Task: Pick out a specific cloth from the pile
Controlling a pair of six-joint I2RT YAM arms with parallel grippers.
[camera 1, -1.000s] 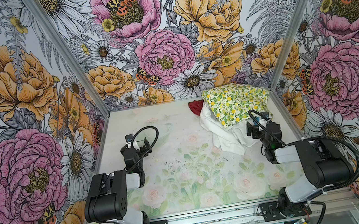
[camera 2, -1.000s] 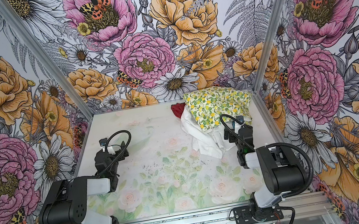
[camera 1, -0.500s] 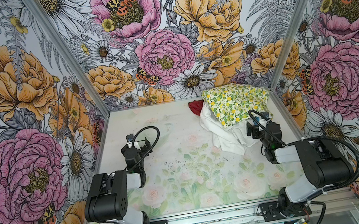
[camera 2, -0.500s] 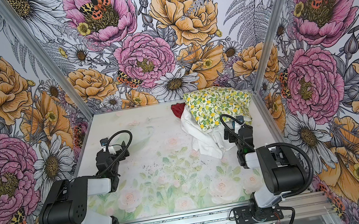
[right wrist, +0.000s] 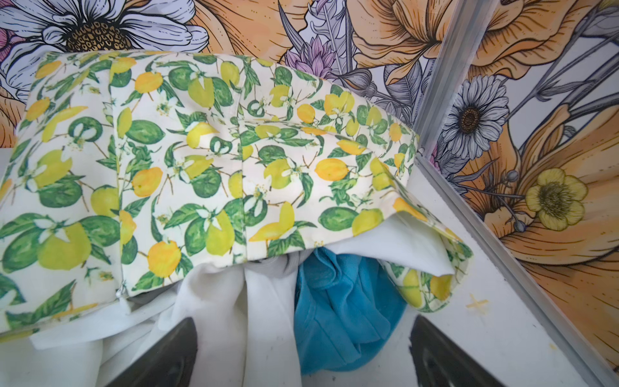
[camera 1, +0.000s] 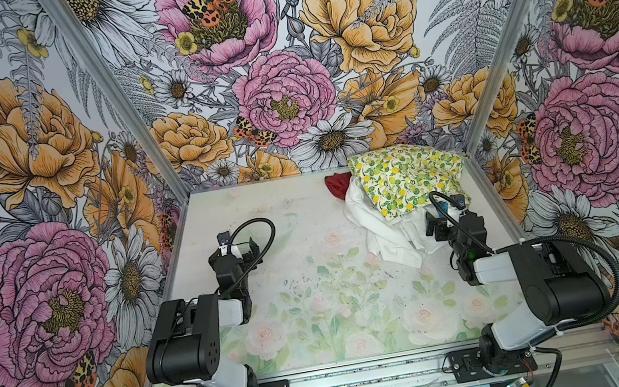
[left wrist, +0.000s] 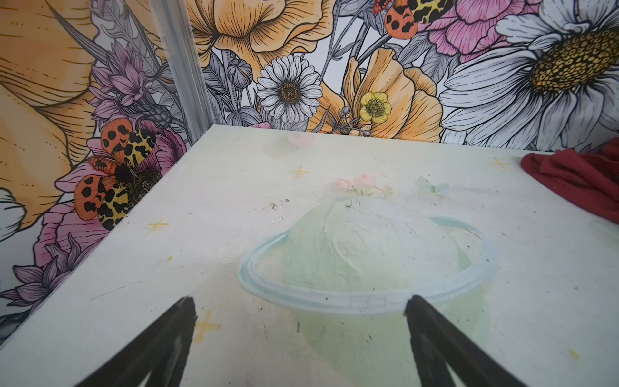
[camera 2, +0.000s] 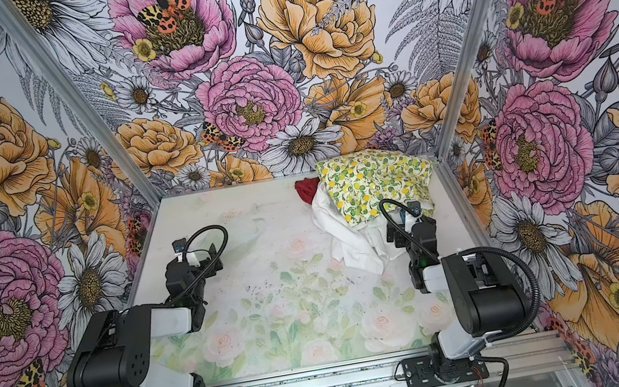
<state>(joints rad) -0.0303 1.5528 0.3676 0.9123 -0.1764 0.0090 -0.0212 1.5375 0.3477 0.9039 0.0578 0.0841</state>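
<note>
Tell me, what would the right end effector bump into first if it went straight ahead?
The open right end effector points at folds of the white cloth and the blue cloth beside them, both under the lemon-print cloth. Probably the white one first, but depth is unclear.

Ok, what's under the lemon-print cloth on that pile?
The white cloth spills out beneath it, with a blue cloth and a grey strip at the edge. How far they run underneath is covered.
</note>
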